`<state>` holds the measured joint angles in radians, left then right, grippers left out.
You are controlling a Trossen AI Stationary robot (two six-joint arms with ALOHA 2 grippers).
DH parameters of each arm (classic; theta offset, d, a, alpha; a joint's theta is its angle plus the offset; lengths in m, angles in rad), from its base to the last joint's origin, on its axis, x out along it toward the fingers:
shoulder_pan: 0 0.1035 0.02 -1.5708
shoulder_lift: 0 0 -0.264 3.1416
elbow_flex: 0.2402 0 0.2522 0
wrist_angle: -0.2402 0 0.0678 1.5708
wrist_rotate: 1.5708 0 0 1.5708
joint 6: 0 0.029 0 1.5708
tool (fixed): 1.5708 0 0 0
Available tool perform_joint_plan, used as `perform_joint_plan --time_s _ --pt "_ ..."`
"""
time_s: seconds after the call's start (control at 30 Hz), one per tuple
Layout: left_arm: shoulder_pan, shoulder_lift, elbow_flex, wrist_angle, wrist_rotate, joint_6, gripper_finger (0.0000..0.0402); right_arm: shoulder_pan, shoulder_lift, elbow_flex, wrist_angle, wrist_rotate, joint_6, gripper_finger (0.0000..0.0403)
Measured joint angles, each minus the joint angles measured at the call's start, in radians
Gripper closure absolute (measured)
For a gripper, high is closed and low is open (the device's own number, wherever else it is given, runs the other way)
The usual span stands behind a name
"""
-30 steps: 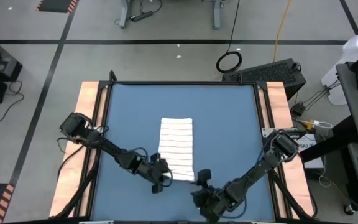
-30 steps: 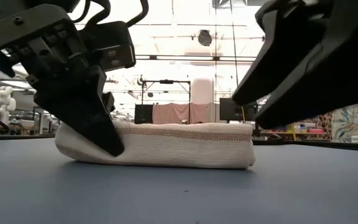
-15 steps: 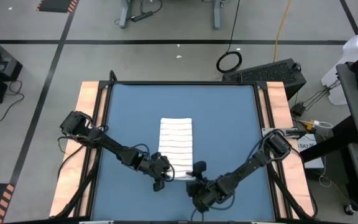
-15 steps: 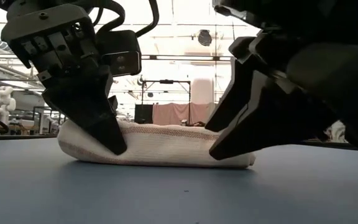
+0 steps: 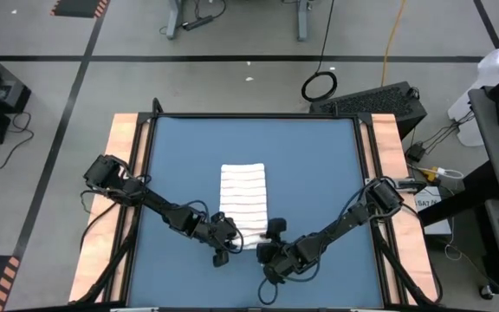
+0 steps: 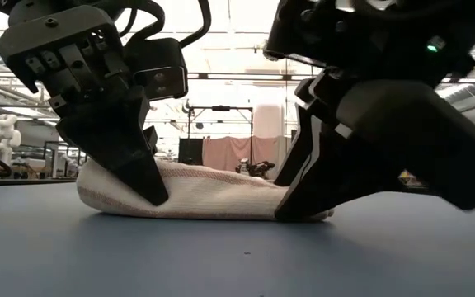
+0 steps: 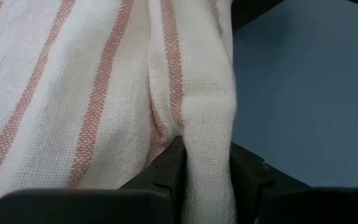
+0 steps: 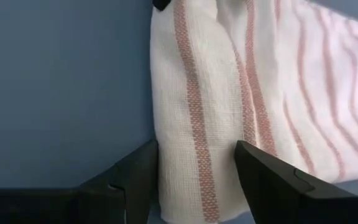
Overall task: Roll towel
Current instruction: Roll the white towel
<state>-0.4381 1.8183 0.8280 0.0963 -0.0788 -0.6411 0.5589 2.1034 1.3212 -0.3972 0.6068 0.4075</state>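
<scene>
left arm (image 5: pixel 223 247): low, reaching in, fingers clamped on towel (image 5: pixel 243 195) near-edge fold | right arm (image 5: pixel 273 241): low, fingers apart astride same edge | towel: surface (image 5: pixel 319 165) middle, near half | bare blue all round

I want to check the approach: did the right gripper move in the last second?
Yes. In the high view the right gripper has shifted away from the table's near edge, reaching the towel's near end, its fingers now straddling it.
</scene>
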Motion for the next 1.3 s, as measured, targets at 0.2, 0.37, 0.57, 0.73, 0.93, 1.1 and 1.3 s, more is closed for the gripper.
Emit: perform_joint_plan --time_s 0.2,0.37,0.57,0.73,0.93,1.1,1.3 --pt "-0.002 -0.017 -0.003 0.030 -0.012 0.042 0.0309 -0.050 -0.007 0.003 -0.002 -0.174 0.028 0.0226" --pt "-0.016 -0.068 -0.005 0.015 -0.012 0.100 0.0272 -0.081 -0.007 0.003 -0.003 -0.274 0.029 0.0285" --pt "-0.029 -0.169 -0.005 -0.127 -0.098 0.105 0.0204 -0.103 -0.007 0.002 -0.003 -0.355 0.034 0.0343" --pt "-0.088 -0.211 -0.003 -0.128 -0.241 0.115 0.0169 -0.126 -0.018 0.001 -0.004 -0.425 0.069 0.0351" --pt "-0.244 -0.188 -0.002 -0.134 -0.490 0.147 0.0162 -0.164 -0.037 -0.001 -0.003 -0.535 0.046 0.0347" --pt "-0.332 -0.126 -0.002 -0.030 -0.636 0.270 0.0162 -0.218 -0.038 -0.001 -0.002 -0.679 0.016 0.0347" --pt "-0.332 -0.024 -0.002 0.034 -0.692 0.371 0.0162 -0.275 -0.037 -0.002 0.003 -0.806 0.017 0.0347"
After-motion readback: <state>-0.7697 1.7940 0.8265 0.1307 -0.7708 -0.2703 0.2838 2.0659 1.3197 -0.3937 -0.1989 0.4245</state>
